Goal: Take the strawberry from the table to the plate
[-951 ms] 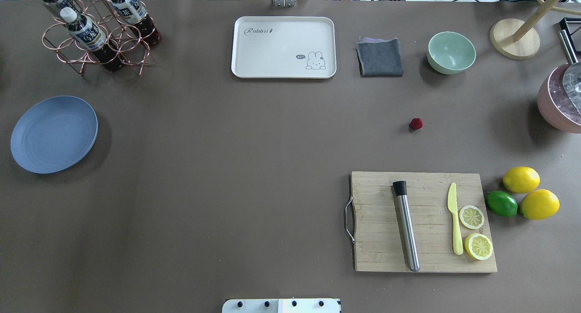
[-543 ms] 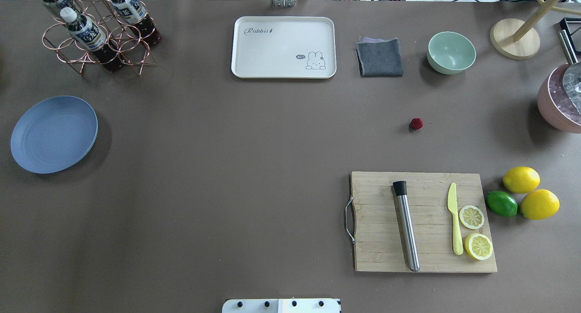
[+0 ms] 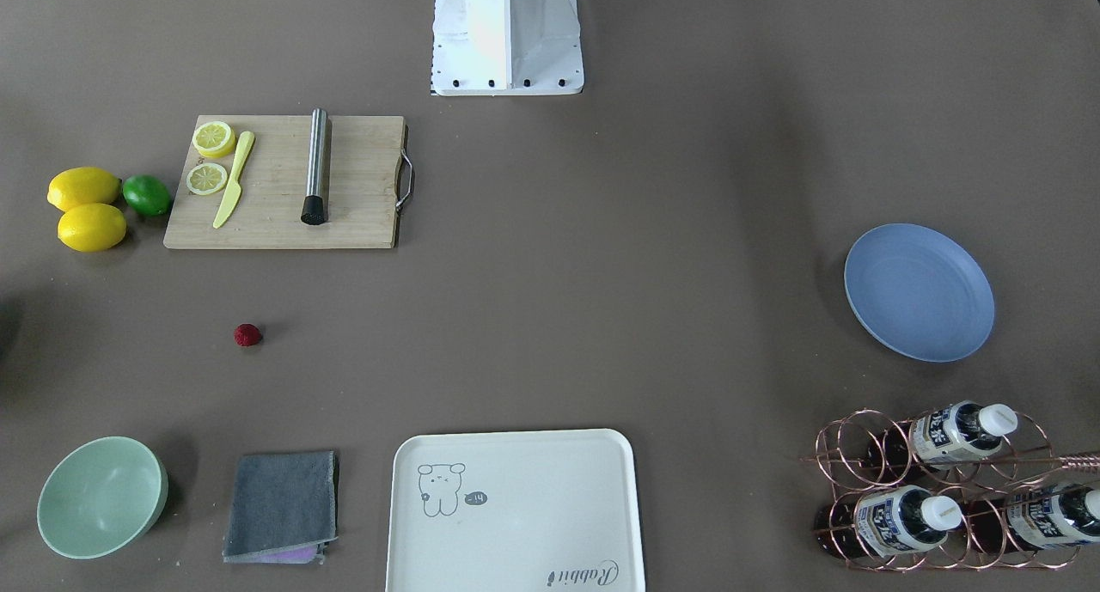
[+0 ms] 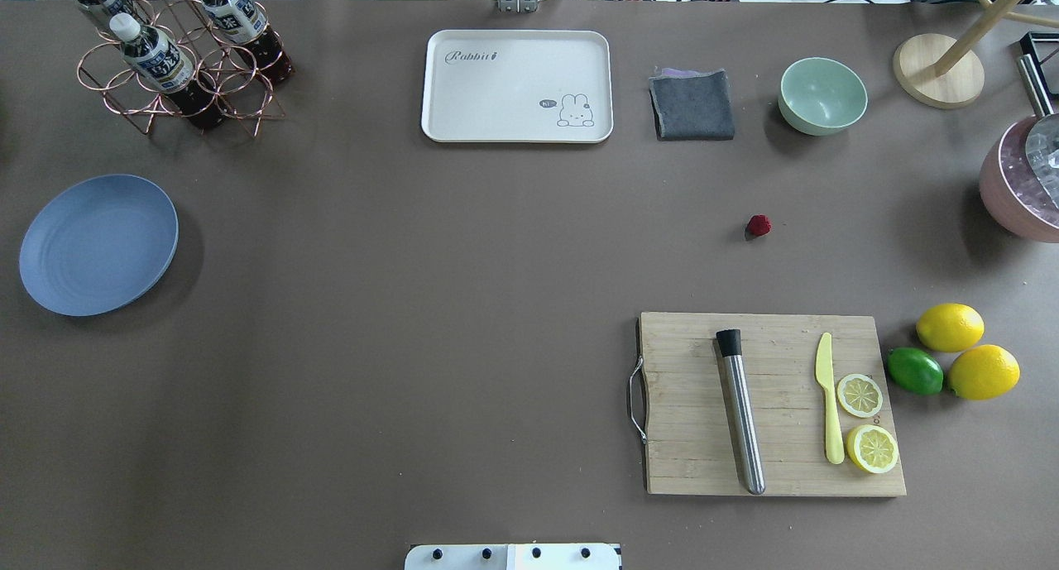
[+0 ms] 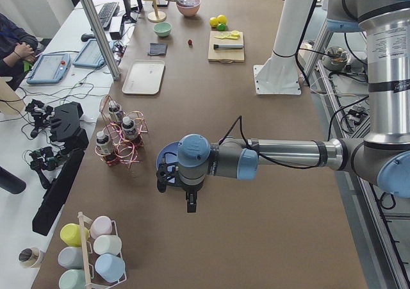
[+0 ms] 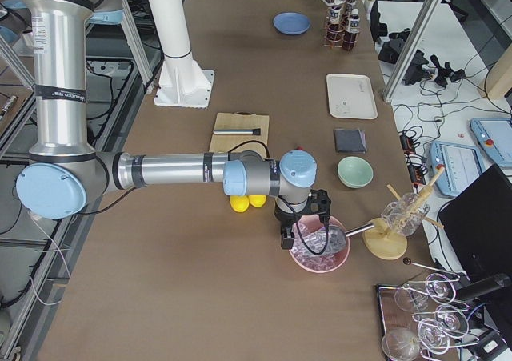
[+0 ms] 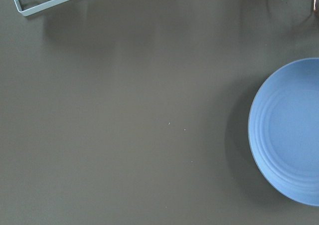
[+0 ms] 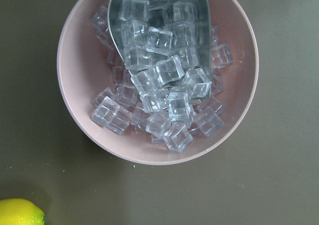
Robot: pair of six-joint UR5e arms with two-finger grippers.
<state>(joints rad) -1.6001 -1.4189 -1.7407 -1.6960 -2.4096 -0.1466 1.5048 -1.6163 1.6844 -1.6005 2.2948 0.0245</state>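
The strawberry (image 4: pixel 759 225) (image 3: pixel 247 335), a tiny dark-red berry, lies alone on the grey-brown table (image 4: pixel 414 305) between the cutting board and the mint bowl. The blue plate (image 4: pixel 98 244) (image 3: pixel 919 292) (image 7: pixel 291 135) sits empty at the table's left end. My left gripper (image 5: pixel 190 202) hangs just beside the plate, seen only from the side, so I cannot tell its state. My right gripper (image 6: pixel 286 237) hovers over a pink bowl of ice (image 8: pixel 157 75) at the right end; I cannot tell its state either.
A wooden cutting board (image 4: pixel 773 404) carries a steel muddler, a yellow knife and lemon slices, with two lemons and a lime (image 4: pixel 914 371) beside it. Along the far edge stand a bottle rack (image 4: pixel 178 53), a cream tray (image 4: pixel 517 86), a grey cloth (image 4: pixel 692 104) and a mint bowl (image 4: pixel 821 95).
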